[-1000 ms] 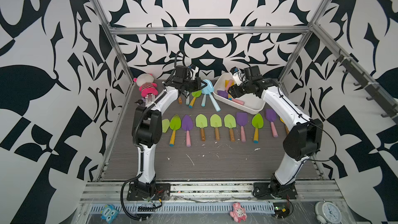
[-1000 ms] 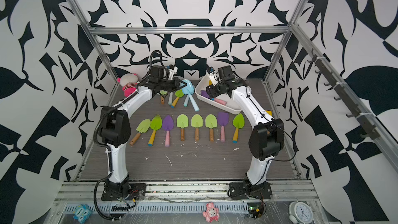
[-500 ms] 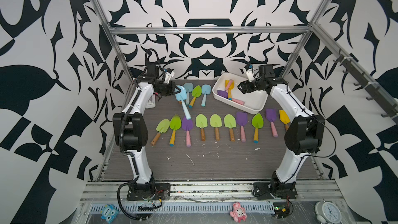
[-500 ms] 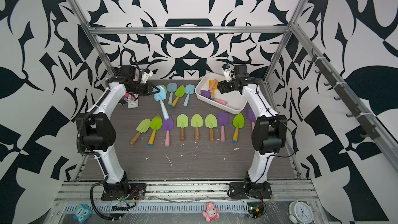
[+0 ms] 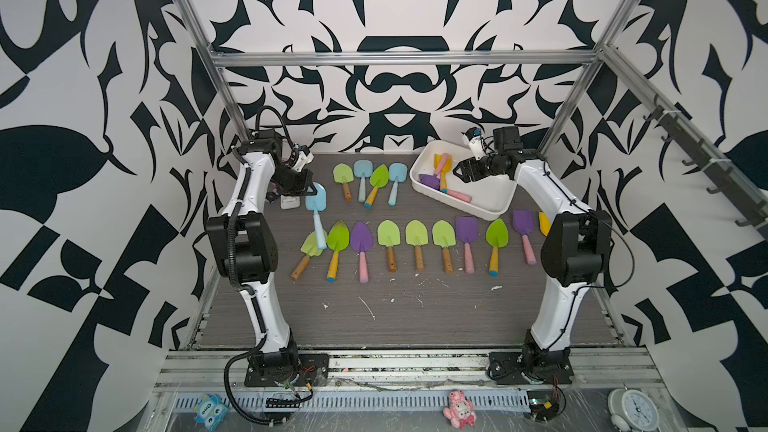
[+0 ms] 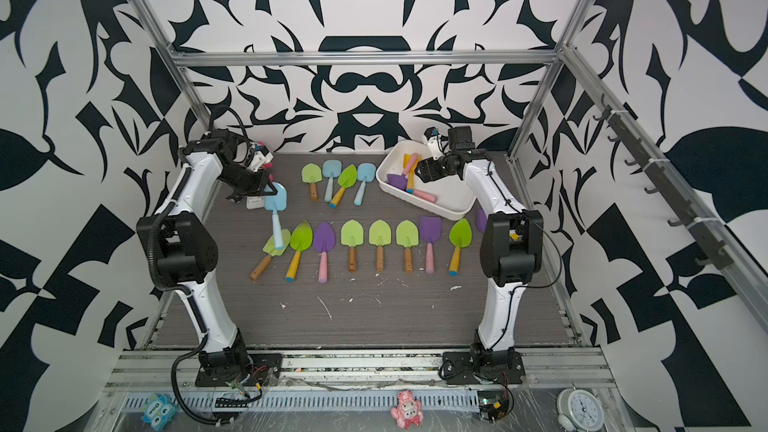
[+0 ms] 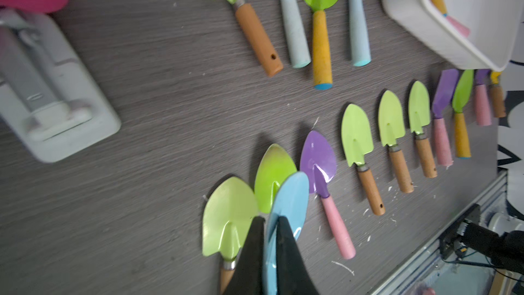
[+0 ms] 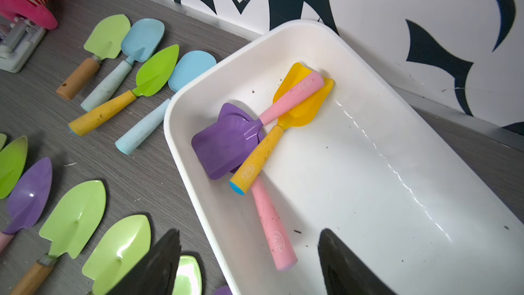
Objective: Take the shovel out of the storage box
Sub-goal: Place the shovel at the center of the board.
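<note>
Pink-handled shovel (image 8: pixel 269 222) is lying in the storage box (image 8: pixel 382 180) just ahead of the wide-spread right hand (image 8: pixel 249 231), handle seemingly pointing toward it, the left hand (image 7: pixel 270 219) gripping a blue shovel (image 7: pixel 292 194).

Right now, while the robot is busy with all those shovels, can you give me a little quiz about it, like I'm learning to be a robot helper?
1. True or false: the right gripper is holding a shovel.
2. What colour is the shovel pinched by the left gripper? A) green B) light blue C) purple
3. Fill in the number: ___ shovels lie inside the storage box.

Key
1. False. Its jaws stand open and empty over the storage box.
2. B
3. Three: the yellow shovel and two pink-handled shovels.
</note>
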Controlling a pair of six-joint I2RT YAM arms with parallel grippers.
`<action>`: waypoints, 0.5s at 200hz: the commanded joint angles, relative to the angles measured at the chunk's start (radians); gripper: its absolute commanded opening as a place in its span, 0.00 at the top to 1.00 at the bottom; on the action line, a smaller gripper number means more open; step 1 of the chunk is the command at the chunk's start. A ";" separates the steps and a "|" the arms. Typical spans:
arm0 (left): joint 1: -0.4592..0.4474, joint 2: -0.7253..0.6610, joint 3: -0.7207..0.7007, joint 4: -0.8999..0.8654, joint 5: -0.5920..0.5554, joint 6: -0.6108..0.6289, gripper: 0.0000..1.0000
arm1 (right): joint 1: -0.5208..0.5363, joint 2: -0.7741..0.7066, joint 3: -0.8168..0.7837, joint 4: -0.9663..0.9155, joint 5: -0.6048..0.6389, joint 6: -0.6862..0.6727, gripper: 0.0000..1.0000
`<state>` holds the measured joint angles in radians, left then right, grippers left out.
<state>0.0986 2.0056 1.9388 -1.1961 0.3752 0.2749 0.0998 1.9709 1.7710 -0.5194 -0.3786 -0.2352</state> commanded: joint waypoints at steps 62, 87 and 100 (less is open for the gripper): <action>0.167 -0.140 -0.249 -0.007 -0.288 0.221 1.00 | -0.002 0.003 0.086 -0.057 -0.035 -0.033 0.22; 0.173 -0.116 -0.236 0.007 -0.313 0.248 1.00 | -0.003 0.001 0.084 -0.054 -0.041 -0.024 0.22; 0.173 -0.088 -0.223 0.009 -0.320 0.257 1.00 | -0.004 -0.001 0.079 -0.051 -0.042 -0.029 0.22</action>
<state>0.2779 1.9068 1.6958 -1.1778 0.0875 0.4671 0.0998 1.9907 1.8206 -0.5743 -0.4007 -0.2607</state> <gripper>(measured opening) 0.113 0.779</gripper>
